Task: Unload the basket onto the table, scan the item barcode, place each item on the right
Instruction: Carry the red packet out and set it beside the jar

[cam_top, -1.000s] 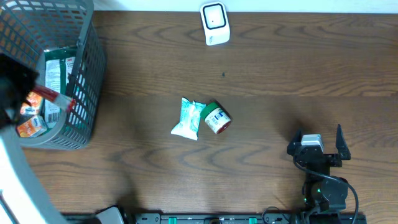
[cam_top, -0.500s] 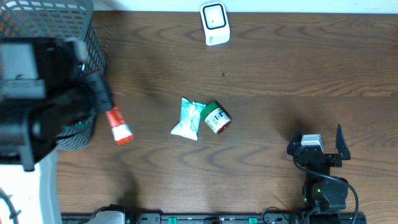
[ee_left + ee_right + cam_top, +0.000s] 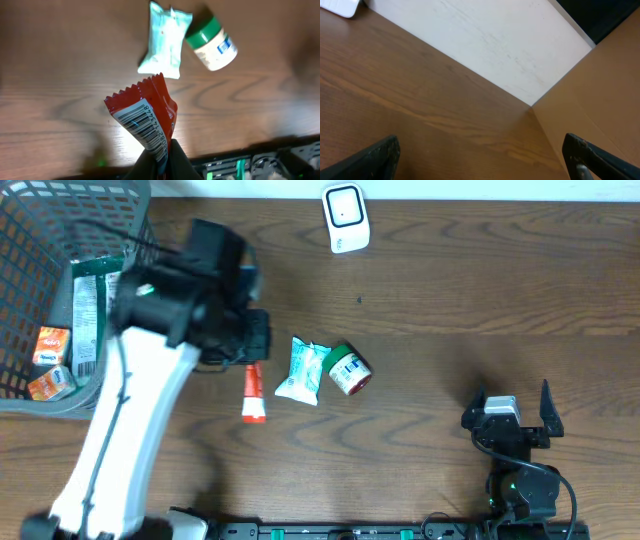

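**Packet in hand, scanner not yet reached**

The left gripper (image 3: pixel 251 363) is clamped on one end of a red snack packet (image 3: pixel 254 396) and holds it over the table (image 3: pixel 450 300). It is left of the middle, just beside a pale green pouch (image 3: pixel 303 370), which touches a green-lidded jar (image 3: pixel 348 369). In the left wrist view the packet's barcode (image 3: pixel 142 127) faces the camera and reads clearly. The pick-up therefore looks done.

The white scanner (image 3: pixel 345 218) stands at the table's far edge, well apart from the packet, so the scan itself is judged still to come. The packet is now being lowered towards the pouch, beside the jar.

The right gripper (image 3: pixel 510 402) sits near the table's near right corner, jaws spread wide and holding nothing.

A second ago the packet was at the grey wire basket (image 3: pixel 140 290) in the far left corner. Half a second ago it hung just outside the basket's wall. Now the left arm has swung it across to the pouch. The pouch, jar, scanner and right arm have not shifted.
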